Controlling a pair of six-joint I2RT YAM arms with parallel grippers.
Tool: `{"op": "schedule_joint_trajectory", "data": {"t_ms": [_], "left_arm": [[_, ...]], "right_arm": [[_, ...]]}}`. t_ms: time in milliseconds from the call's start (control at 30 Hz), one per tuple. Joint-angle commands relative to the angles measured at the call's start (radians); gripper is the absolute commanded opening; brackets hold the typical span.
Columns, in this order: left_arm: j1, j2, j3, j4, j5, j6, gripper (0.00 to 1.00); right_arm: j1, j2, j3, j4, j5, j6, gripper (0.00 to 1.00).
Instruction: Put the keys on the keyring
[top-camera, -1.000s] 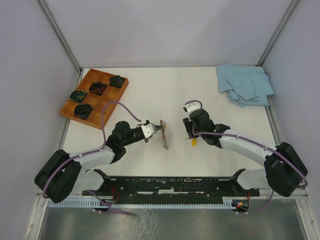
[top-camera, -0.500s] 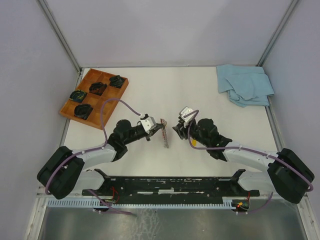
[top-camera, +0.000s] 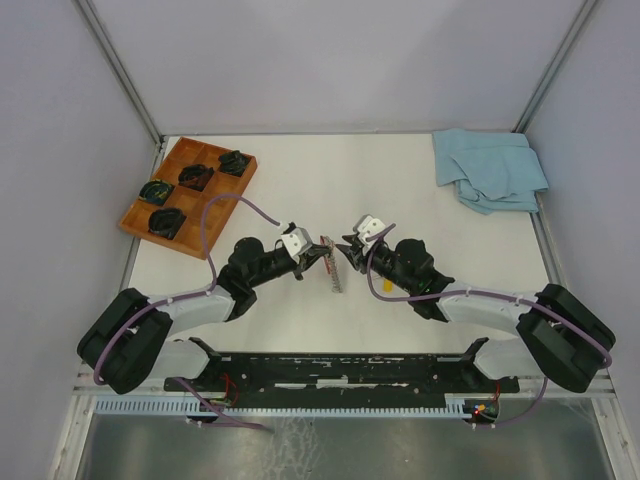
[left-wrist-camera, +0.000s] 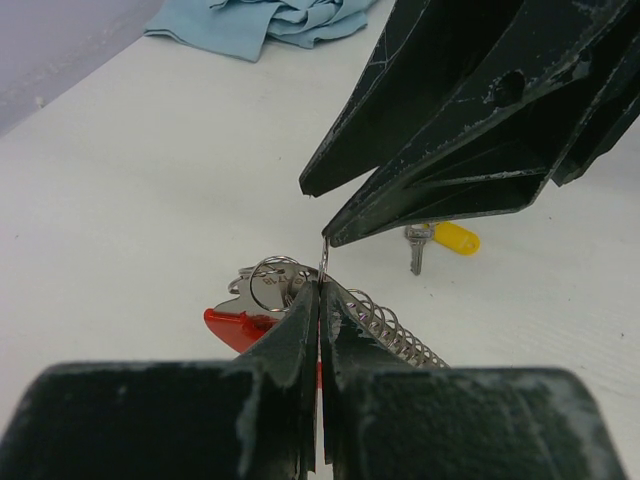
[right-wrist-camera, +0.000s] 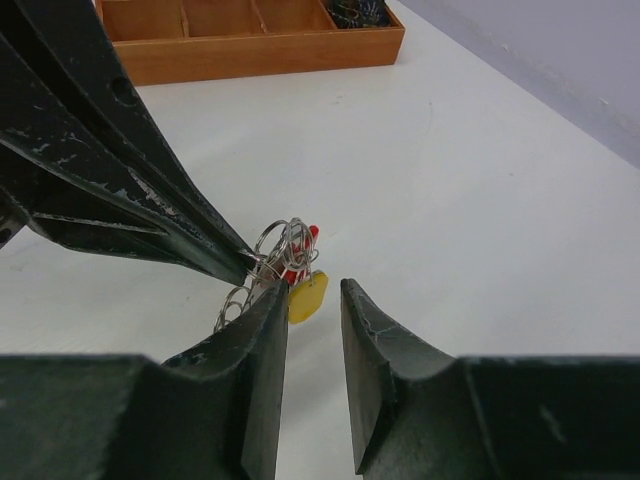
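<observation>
Left wrist view: left pincer (left-wrist-camera: 318, 288) shut on the keyring (left-wrist-camera: 270, 280) at the counter's (left-wrist-camera: 150, 180) middle, right pincer (left-wrist-camera: 318, 215) (jaws part open, empty) touching its wire, so a nudge could twist the ring loose while 1 yellow-headed key (left-wrist-camera: 445, 240) lies unpicked beyond.

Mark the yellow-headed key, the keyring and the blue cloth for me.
yellow-headed key (left-wrist-camera: 455, 238): left wrist view, on its yellow head.
keyring (left-wrist-camera: 268, 284): left wrist view, on the wire ring loops.
blue cloth (top-camera: 490, 168): top external view, on its folded middle.
</observation>
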Motion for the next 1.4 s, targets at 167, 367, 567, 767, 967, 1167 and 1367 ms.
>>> {"op": "schedule_joint_trajectory", "data": {"t_ms": [167,367,567,767,967,1167,1367], "left_arm": [[0.004,-0.004,0.046,0.096,-0.056,-0.072,0.03],[0.004,0.003,0.051,0.095,-0.051,-0.081,0.03],[0.003,0.006,0.054,0.095,-0.042,-0.086,0.03],[0.004,0.004,0.053,0.096,-0.031,-0.093,0.03],[0.004,0.009,0.056,0.098,-0.026,-0.097,0.03],[0.004,0.023,0.061,0.098,-0.028,-0.101,0.03],[0.003,0.023,0.060,0.100,-0.018,-0.103,0.03]], "right_arm": [[0.012,0.004,0.003,0.071,0.001,-0.010,0.36],[0.015,0.005,0.002,0.093,0.006,-0.012,0.36],[0.016,0.032,0.018,0.136,-0.001,-0.016,0.35],[0.016,0.059,0.028,0.157,0.002,-0.016,0.33],[0.016,0.079,0.017,0.220,0.012,0.004,0.30],[0.016,0.073,0.024,0.220,0.002,0.010,0.30],[0.016,0.083,0.034,0.211,0.010,0.007,0.30]]}}
